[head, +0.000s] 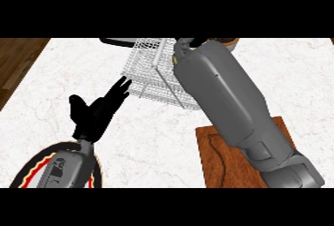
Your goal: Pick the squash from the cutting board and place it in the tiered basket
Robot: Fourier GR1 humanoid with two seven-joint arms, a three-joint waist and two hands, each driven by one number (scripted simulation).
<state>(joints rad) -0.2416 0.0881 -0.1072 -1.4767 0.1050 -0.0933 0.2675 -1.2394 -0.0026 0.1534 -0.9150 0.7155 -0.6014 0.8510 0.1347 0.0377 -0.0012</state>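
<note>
1. The right forearm [228,106] is stretching diagonally across the picture, running from the lower right corner up toward the top centre.
2. It is reaching over the tiered basket [151,73], a white wire frame sitting on the pale marble counter [157,141] near the far edge.
3. The right hand itself is lying hidden behind the forearm's far end, right at the basket's upper right side, so I cannot tell whether it is clenched, released or grasping anything.
4. The squash is showing only as a small yellowish sliver at the left edge of the forearm's far end; whether it is sitting inside that hidden hand or down in the basket, I cannot tell.
5. The cutting board [222,163], a brown wooden slab, is lying at the lower right, and the forearm is covering a good part of it; the bare wood that is showing is carrying nothing.
6. The left hand [98,112] is hovering over the counter left of centre, released, with its fingers straight and pointing up toward the basket's near left corner, just short of the wire.
7. Below it, the left forearm [62,170] is coming in from the lower left, passing over a round plate [26,170] with a dark, red-edged rim.
8. A strip of dark wooden floor [16,62] is showing past the counter's left edge.
9. A dark rounded thing is peeking out at the top edge beside the basket, too cut off to name.
</note>
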